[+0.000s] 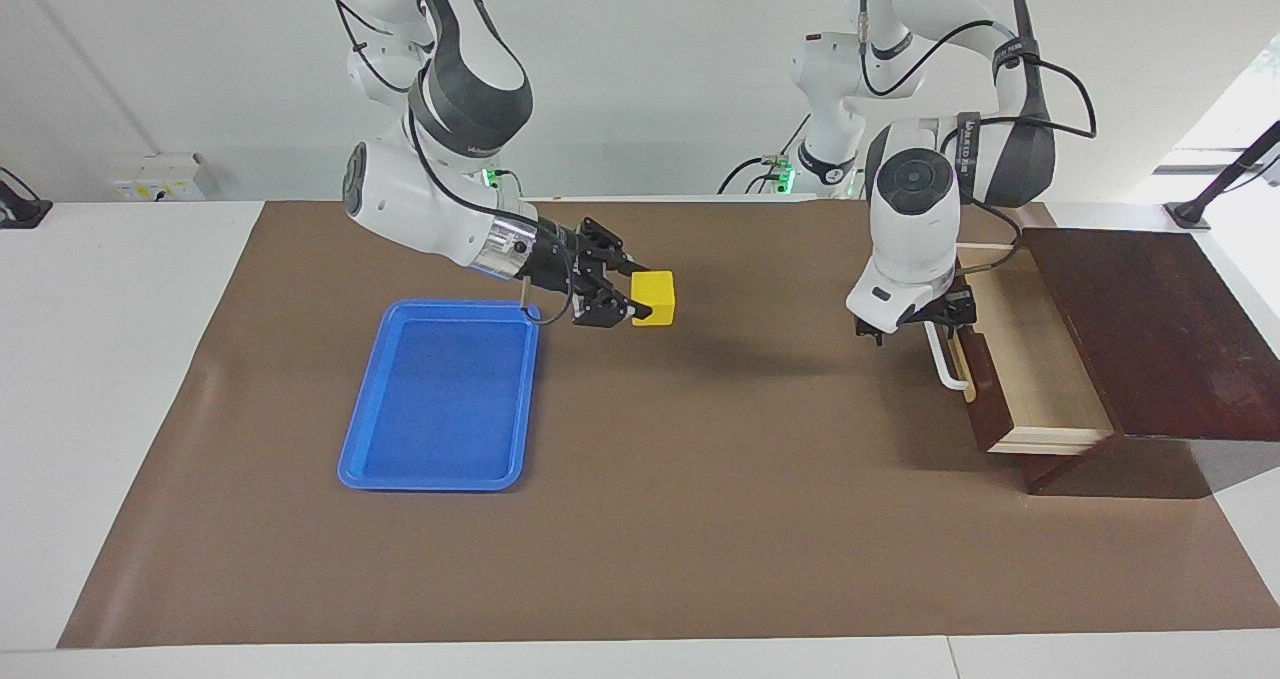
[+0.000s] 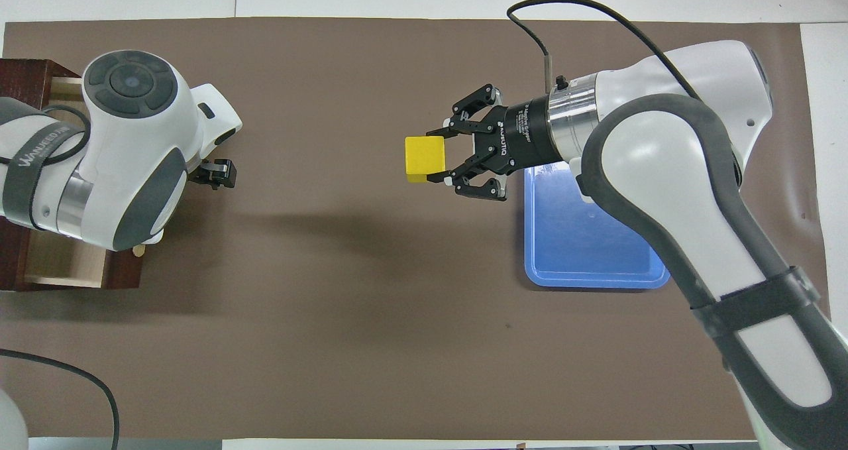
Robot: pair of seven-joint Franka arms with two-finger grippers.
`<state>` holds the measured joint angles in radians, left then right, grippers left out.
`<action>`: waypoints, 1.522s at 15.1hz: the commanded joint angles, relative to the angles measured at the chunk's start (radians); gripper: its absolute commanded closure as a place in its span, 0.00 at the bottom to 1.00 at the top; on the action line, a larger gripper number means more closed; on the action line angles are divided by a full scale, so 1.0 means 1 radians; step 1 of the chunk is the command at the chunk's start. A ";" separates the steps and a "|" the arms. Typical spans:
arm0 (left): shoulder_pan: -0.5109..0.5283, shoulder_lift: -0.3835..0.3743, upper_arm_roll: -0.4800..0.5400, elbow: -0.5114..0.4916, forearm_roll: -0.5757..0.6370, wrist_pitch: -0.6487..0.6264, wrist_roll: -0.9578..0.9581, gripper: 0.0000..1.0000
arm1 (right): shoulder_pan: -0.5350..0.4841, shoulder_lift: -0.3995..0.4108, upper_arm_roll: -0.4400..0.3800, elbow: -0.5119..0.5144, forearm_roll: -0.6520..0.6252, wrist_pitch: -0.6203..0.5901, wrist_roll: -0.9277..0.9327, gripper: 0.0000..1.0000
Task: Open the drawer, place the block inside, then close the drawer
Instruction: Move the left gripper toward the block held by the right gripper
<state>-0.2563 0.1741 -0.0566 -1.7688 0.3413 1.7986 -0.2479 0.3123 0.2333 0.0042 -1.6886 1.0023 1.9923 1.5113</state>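
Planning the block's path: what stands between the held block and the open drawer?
Nothing lies on the mat between the block in the right gripper and the drawer. The left gripper and its wrist hang over the drawer's front, by the handle.
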 commanded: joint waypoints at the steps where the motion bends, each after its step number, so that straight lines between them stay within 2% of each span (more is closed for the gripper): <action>1: -0.018 -0.063 0.014 0.017 -0.070 -0.051 0.000 0.00 | -0.009 -0.025 0.005 -0.023 0.029 -0.009 -0.011 1.00; 4: -0.017 -0.132 0.014 0.011 -0.154 -0.057 -0.135 0.00 | -0.009 -0.023 0.005 -0.023 0.029 -0.007 -0.010 1.00; 6: -0.021 -0.153 0.012 0.012 -0.203 -0.056 -0.288 0.00 | -0.004 -0.023 0.005 -0.023 0.029 -0.004 -0.008 1.00; 10: -0.116 -0.162 0.009 0.012 -0.220 -0.042 -0.852 0.00 | 0.005 -0.023 0.005 -0.022 0.030 0.003 0.003 1.00; 11: -0.130 -0.162 0.009 0.014 -0.255 -0.041 -0.995 0.00 | 0.008 -0.023 0.007 -0.022 0.030 0.005 0.009 1.00; 16: -0.144 -0.137 0.008 0.083 -0.367 -0.025 -1.479 0.00 | 0.040 -0.022 0.014 -0.020 0.030 0.046 0.032 1.00; 20: -0.190 -0.130 0.009 0.098 -0.406 -0.024 -1.675 0.00 | 0.042 -0.022 0.014 -0.019 0.030 0.051 0.039 1.00; 23: -0.236 -0.087 0.009 0.147 -0.398 -0.047 -1.780 0.00 | 0.056 -0.022 0.017 -0.019 0.030 0.072 0.053 1.00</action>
<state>-0.4523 0.0384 -0.0636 -1.6878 -0.0482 1.7744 -1.9416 0.3563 0.2329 0.0169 -1.6885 1.0024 2.0344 1.5399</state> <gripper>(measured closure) 0.000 0.449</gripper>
